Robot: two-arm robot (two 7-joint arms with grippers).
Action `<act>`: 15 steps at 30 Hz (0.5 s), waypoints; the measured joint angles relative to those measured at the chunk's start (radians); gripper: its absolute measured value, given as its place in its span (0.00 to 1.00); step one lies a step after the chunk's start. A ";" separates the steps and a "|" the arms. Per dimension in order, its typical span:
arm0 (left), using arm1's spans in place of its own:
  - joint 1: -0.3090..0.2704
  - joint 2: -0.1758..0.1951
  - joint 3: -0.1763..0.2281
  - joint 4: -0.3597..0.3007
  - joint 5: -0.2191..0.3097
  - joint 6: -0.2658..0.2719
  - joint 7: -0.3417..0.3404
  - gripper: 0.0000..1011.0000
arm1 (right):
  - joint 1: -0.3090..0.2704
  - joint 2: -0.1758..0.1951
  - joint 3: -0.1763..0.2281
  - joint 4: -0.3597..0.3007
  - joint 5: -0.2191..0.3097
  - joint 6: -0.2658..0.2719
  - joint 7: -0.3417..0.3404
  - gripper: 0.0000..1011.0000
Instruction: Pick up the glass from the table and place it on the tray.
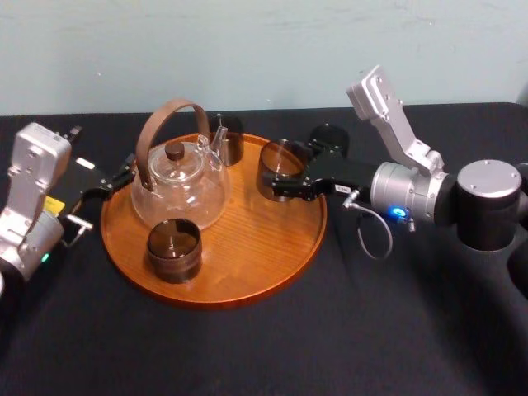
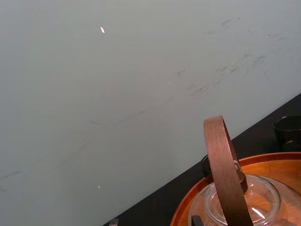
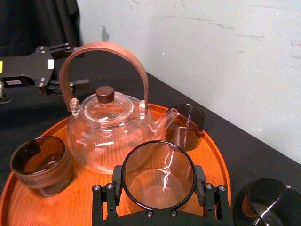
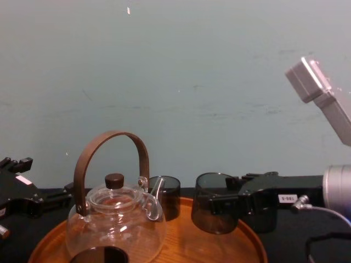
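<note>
Closest to us, at the front of the large round orange-brown wooden tray (image 1: pixel 247 276), stands a short dark glass cup. Behind it, on the tray's left half, sits the clear glass teapot (image 1: pixel 180 188), upright, with a brown lid knob and a tall arched brown wooden handle. Our right gripper (image 1: pixel 285 186) reaches in from the right over the tray's rear right part. Its black jaws are closed around the smoky round drinking glass (image 1: pixel 279 161), with one of the fingers (image 3: pixel 117 183) pressed to each side of its wall. We see this glass upright, mouth up, just to the right of the teapot's spout and inside the tray's rim, but we cannot tell whether its base touches the wood. A second smoky tumbler (image 1: pixel 225 136) stands at the tray's far edge, just behind the spout. A third dark cup (image 1: pixel 330 139) stands on the flat matte black table (image 1: pixel 396 330), outside the tray and behind the right gripper. Our left gripper (image 1: pixel 124 175) hovers beside the tray's left rim, near the teapot, with its jaws apart and holding nothing.
</note>
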State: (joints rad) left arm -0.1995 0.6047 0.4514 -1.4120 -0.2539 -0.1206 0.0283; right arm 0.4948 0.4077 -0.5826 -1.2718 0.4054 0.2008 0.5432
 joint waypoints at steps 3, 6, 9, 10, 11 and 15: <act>0.000 0.000 0.000 0.000 0.000 0.000 0.000 0.99 | 0.014 -0.020 -0.001 0.032 -0.011 -0.004 -0.005 0.89; 0.000 0.000 0.000 0.000 0.000 0.000 0.000 0.99 | 0.026 -0.038 -0.002 0.061 -0.021 -0.011 -0.010 0.89; 0.000 0.000 0.000 0.000 0.000 0.000 0.000 0.99 | 0.034 -0.051 -0.002 0.082 -0.029 -0.016 -0.014 0.89; 0.000 0.000 0.000 0.000 0.000 0.000 0.000 0.99 | 0.038 -0.059 -0.001 0.096 -0.034 -0.021 -0.015 0.89; 0.000 0.000 0.000 0.000 0.000 0.000 0.000 0.99 | 0.038 -0.059 -0.001 0.096 -0.034 -0.021 -0.015 0.89; 0.000 0.000 0.000 0.000 0.000 0.000 0.000 0.99 | 0.048 -0.080 0.003 0.134 -0.044 -0.038 -0.014 0.89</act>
State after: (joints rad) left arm -0.1995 0.6047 0.4514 -1.4120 -0.2539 -0.1205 0.0283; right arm 0.5431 0.3277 -0.5794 -1.1375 0.3611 0.1633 0.5287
